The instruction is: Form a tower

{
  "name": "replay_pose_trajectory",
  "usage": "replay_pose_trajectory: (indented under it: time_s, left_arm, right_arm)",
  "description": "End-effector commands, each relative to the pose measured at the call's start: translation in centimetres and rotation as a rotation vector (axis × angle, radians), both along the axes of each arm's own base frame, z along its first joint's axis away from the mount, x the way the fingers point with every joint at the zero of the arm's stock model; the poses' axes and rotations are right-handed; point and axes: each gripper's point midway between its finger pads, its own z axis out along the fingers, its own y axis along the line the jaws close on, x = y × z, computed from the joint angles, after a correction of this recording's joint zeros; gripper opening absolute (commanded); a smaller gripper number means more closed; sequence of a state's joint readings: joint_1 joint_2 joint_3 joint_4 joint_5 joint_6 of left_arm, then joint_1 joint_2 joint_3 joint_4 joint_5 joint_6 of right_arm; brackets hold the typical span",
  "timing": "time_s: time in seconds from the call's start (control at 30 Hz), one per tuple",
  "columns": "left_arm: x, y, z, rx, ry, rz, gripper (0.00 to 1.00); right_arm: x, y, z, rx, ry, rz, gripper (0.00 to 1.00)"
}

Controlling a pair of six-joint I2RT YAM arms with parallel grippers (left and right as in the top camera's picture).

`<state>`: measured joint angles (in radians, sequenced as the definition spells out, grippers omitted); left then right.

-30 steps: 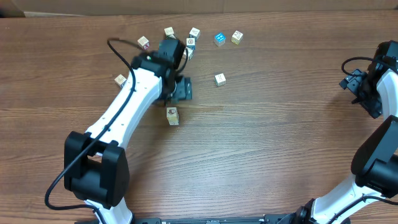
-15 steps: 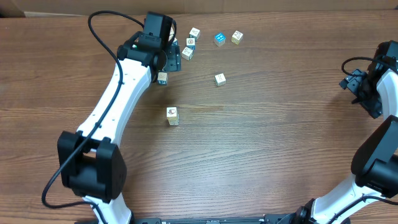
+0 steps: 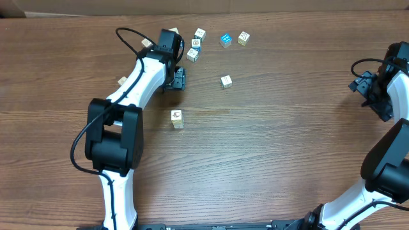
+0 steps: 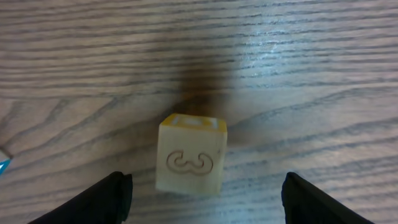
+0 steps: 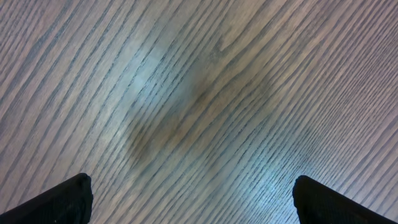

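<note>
1. Two jaws of the left gripper (image 4: 205, 190) stand apart, flanking a loose cube (image 4: 191, 155) without touching it.
2. Right gripper (image 5: 193, 196) gapes wide over bare wood by the right edge of the table (image 3: 275, 172).
3. Tower (image 3: 177, 119) stands near the middle, open wood around it.

Wood-grain table (image 3: 268, 160) — a blue cube (image 3: 225, 40) near its far edge, a lone pale cube (image 3: 225, 81) closer in.
</note>
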<state>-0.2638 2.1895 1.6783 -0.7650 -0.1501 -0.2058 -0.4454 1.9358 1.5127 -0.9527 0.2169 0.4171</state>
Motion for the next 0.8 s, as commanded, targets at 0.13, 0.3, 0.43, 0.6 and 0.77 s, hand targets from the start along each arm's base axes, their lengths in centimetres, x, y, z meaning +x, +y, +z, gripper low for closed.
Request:
replay_pose_trajectory:
  time_s: [0.13, 0.3, 0.43, 0.6, 0.77]
  left_arm:
    - [1.7, -0.3, 0.3, -0.018, -0.053, -0.021, 0.68]
    - [1.9, -0.2, 0.4, -0.019, -0.061, -0.018, 0.55]
    - [1.9, -0.2, 0.4, -0.019, -0.061, -0.018, 0.51]
    - [1.9, -0.2, 0.4, -0.021, -0.061, -0.015, 0.50]
    - [2.1, -0.2, 0.4, -0.022, -0.069, -0.014, 0.50]
  right_arm:
    - [0.5, -0.5, 1.7, -0.027, -0.041, -0.003, 1.00]
    - [0.5, -0.5, 1.7, -0.027, -0.041, -0.003, 1.00]
    - [0.5, -0.5, 1.7, -0.027, -0.041, -0.003, 1.00]
    - [0.5, -0.5, 1.7, -0.027, -0.041, -0.003, 1.00]
    - [0.5, -0.5, 1.7, -0.027, -0.041, -0.003, 1.00]
